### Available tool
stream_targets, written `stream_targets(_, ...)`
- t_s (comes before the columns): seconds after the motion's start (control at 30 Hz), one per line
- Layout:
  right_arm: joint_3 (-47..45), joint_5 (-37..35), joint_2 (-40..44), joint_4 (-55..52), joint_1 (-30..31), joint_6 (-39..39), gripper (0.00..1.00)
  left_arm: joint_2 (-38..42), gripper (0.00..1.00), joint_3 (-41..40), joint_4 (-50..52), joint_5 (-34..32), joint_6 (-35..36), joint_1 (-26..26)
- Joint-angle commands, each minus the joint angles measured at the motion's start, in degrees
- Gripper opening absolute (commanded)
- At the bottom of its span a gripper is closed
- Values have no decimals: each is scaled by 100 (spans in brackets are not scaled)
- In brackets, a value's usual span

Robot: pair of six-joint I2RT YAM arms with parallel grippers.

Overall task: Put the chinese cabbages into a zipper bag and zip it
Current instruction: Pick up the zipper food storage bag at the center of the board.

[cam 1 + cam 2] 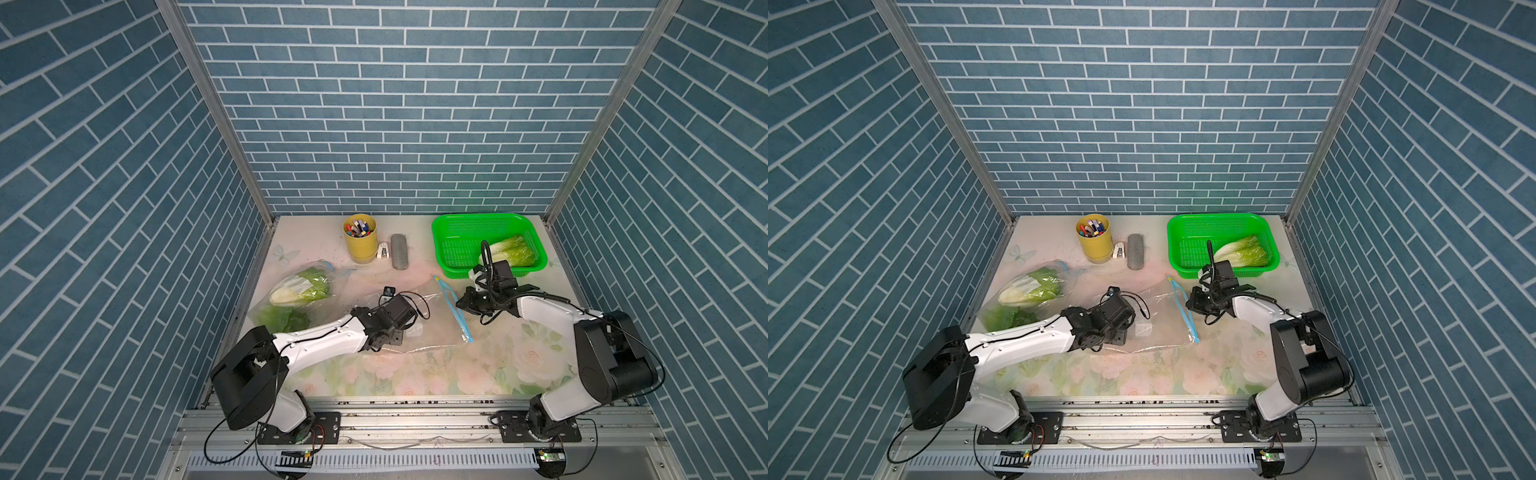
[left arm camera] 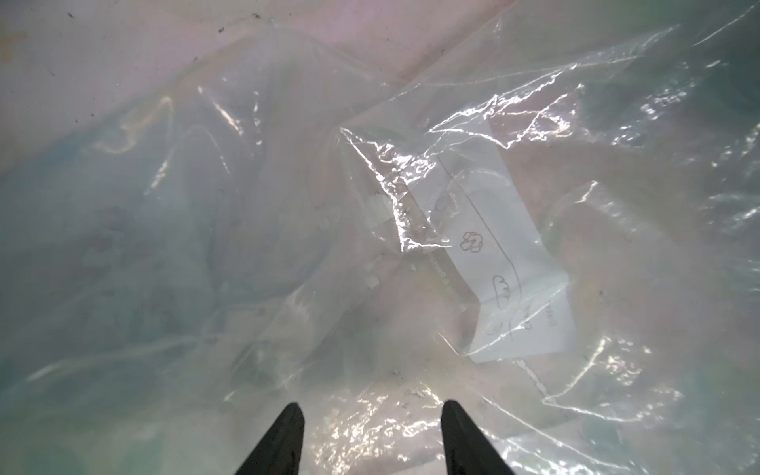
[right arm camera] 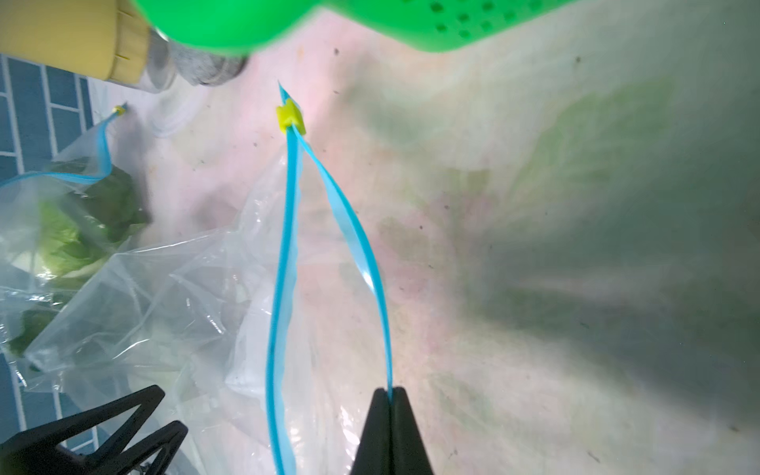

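Note:
One chinese cabbage [image 1: 513, 251] lies in the green basket [image 1: 440, 232] at the back right. Two more cabbages [image 1: 297, 291] are inside a clear zipper bag [image 1: 332, 286] at the left. A second, empty zipper bag [image 1: 432, 328] lies in the middle, its blue zipper strip [image 3: 288, 255] parted below the yellow slider [image 3: 291, 117]. My right gripper [image 3: 388, 390] is shut on one lip of that strip. My left gripper [image 2: 372, 407] is open over the bag's crinkled plastic, with nothing between its fingers.
A yellow cup of pens [image 1: 360, 239], a small white stapler [image 1: 383, 251] and a grey case [image 1: 400, 251] stand at the back middle. Blue brick walls close in three sides. The basket's front rim is just behind my right wrist.

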State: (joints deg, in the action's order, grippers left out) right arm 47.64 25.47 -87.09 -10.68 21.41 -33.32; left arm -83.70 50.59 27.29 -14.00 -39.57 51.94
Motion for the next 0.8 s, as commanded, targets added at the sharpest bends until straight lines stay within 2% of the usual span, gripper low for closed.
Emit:
stream_targets(0.0,348,100,405,-185,106,-201,0,424,56,302,295,-144,125,-61)
stream_targets(0.23,1029,-43,1058,-534,356,-362,0,1303,57,779,914,-429,200,-152)
stream_targets(0.43,1798,-172,1308,-770,594,-421,0,1698,60,1682,1530,-601,269,-176)
stream_targets(0.63,2608,-463,1224,-981,1080,-337,0,1532,63,2738,1544,-341,331,-176)
stream_targets(0.77,2988,-761,1124,-1147,1353,-293,0,1035,64,3478,1544,-11,370,-176)
